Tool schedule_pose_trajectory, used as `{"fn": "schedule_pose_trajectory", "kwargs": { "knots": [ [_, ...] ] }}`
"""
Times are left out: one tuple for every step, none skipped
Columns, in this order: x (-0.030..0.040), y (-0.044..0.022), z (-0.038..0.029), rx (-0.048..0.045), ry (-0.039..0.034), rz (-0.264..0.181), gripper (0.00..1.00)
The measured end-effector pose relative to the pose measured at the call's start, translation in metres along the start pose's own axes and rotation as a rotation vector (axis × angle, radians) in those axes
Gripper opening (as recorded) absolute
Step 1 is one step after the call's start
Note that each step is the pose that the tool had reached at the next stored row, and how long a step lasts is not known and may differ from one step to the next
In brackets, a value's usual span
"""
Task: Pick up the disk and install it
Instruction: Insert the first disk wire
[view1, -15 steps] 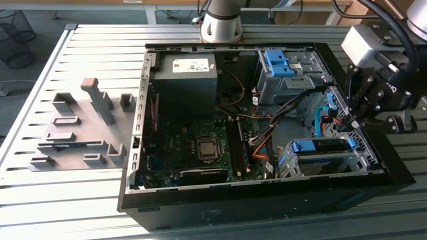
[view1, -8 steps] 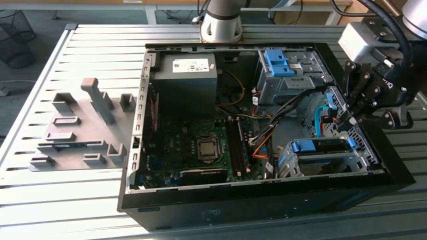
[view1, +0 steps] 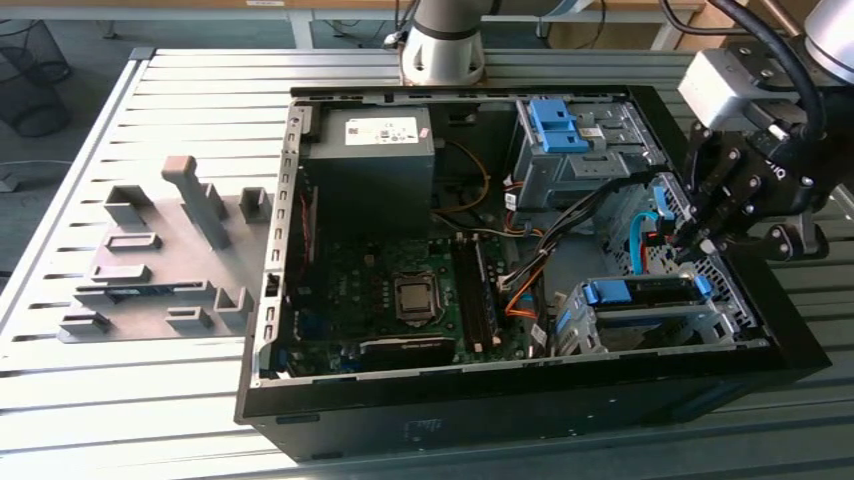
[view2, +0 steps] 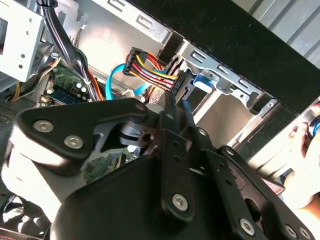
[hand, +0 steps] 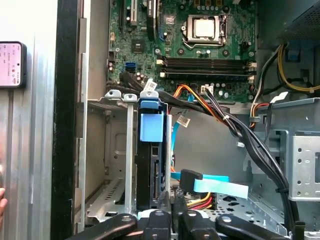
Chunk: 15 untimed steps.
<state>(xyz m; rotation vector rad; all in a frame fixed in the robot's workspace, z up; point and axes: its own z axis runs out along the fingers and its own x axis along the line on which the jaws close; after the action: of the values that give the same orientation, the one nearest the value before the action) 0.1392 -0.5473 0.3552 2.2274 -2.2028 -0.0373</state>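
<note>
Hidden or unclear: the gripper (view1: 697, 232) hung over the open computer case (view1: 287, 330) at the exterior view's right, its black linkage covering its own fingertips. In both wrist views the black finger links (view2: 172, 150) crowded the foreground, the jaws nearly closed. The disk's label and silver body were concealed; one narrow dark edge and a blue caddy tab were visible. A pale hand (view2: 305, 150) was cut off at the edge of the second wrist view.

Case contents:
- Disk (hand: 150, 165), in the first wrist view standing on edge inside the metal drive cage (hand: 117, 150), blue tab uppermost, directly ahead of the gripper's links. In the exterior view the cage sat in the case's near corner on the right, the blue rail just below the gripper. Whether the gripper touched the disk could not be told.
- Grey power supply (view1: 371, 150) with a white sticker, far corner.
- Motherboard (view1: 387, 290) with bare processor in its socket and memory slots.
- Second metal bay holding a blue bracket (view1: 554, 125), far right.
- Bundle of multicoloured power wires (view2: 150, 70) ending in a black connector, just beside the cage.
- Light blue flat data cable (hand: 215, 184), near the cage's foot.

Outside the case: grey fixture blocks (view1: 160, 270) on the slatted table (view1: 160, 400), well apart from the gripper.
</note>
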Motion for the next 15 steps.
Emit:
{"fn": "schedule_pose_trajectory", "kwargs": {
  "knots": [
    [0.0, 0.0, 0.0004, 0.0, -0.0013, 0.0, 0.19],
    [0.0, -0.0001, 0.0009, 0.0, -0.0019, 0.0, 0.25],
    [0.0, -0.0001, 0.0014, 0.0, -0.002, 0.0, 0.25],
    [0.0, -0.0002, 0.0021, 0.0, -0.002, 0.0, 0.25],
    [0.0, -0.0002, 0.003, 0.0, -0.002, 0.0, 0.25],
    [0.0, -0.0002, 0.004, 0.0, -0.002, 0.0, 0.25],
    [0.0, -0.0002, 0.0048, 0.0001, -0.0019, 0.0, 0.25],
    [0.0, -0.0002, 0.0056, 0.0, -0.0018, 0.0, 0.25],
    [0.0, -0.0003, 0.0064, 0.0, -0.002, 0.0, 0.25],
    [0.0001, -0.0003, 0.0071, 0.0001, -0.0019, 0.0, 0.25],
    [0.0001, -0.0003, 0.0077, 0.0, -0.002, 0.0, 0.25],
    [0.0001, -0.0003, 0.0083, 0.0, -0.0024, 0.0, 0.25],
    [0.0001, -0.0003, 0.0088, 0.0001, -0.0033, 0.0, 0.25],
    [0.0002, -0.0003, 0.0093, 0.0001, -0.0045, 0.0, 0.25],
    [0.0002, -0.0004, 0.0098, 0.0001, -0.0069, -0.001, 0.25]
  ]
}}
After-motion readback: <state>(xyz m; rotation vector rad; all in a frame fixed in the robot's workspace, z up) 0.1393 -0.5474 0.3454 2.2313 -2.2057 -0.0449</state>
